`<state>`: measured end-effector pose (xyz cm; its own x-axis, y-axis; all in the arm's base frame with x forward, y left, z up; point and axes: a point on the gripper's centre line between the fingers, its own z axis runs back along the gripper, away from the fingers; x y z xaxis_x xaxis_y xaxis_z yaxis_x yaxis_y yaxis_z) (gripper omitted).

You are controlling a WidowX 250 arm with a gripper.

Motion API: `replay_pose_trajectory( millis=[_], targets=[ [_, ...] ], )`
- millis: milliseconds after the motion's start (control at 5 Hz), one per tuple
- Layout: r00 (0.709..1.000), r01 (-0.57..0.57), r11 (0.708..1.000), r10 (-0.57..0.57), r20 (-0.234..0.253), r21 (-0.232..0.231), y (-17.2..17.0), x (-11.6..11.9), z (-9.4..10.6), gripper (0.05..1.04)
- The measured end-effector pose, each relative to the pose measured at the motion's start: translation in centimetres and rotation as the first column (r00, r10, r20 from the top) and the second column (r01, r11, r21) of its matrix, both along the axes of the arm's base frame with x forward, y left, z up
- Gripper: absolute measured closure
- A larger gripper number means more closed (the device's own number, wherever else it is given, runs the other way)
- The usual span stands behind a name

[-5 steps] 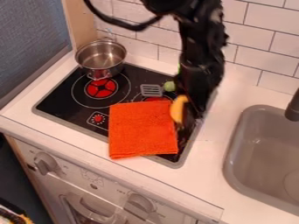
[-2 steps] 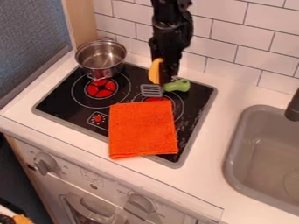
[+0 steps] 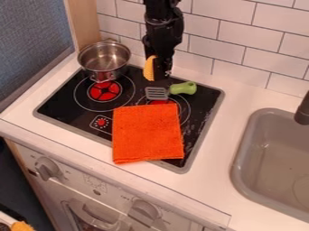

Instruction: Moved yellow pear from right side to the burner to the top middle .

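So, the claw (image 3: 158, 75) hangs over the back middle of the black stovetop (image 3: 60, 103) and is closed on the yellow pear (image 3: 149, 67), which shows on its left in the camera view. Can't tell if the pear is touching the glass or just above it, tbh. The steel pot (image 3: 104, 61) is over on the back left, a bit apart from the pear. Just in front of the claw there's a spatula lying crosswise, grey slotted head (image 3: 156, 93) to the left and green handle (image 3: 183, 88) to the right. An orange cloth (image 3: 147, 134) lies in front of that, hanging over the stovetop's front edge onto the white desk (image 3: 218, 155). Grey sink (image 3: 265, 158) on the right.
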<state>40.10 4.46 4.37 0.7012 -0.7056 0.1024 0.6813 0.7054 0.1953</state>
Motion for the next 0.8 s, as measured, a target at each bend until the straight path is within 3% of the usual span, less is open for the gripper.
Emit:
replay_pose_trajectory(
  millis=[400,600,800],
  targets=[
    [1.0,0.001,1.0,-0.002,-0.03,-0.008,0.7,1.5,-2.5,0.429],
    [0.999,0.002,1.0,-0.003,-0.036,-0.024,0.5,2.2,-3.0,0.361],
    [0.998,0.007,1.0,-0.008,-0.061,-0.023,0.7,2.3,-3.2,0.102]
  ],
)
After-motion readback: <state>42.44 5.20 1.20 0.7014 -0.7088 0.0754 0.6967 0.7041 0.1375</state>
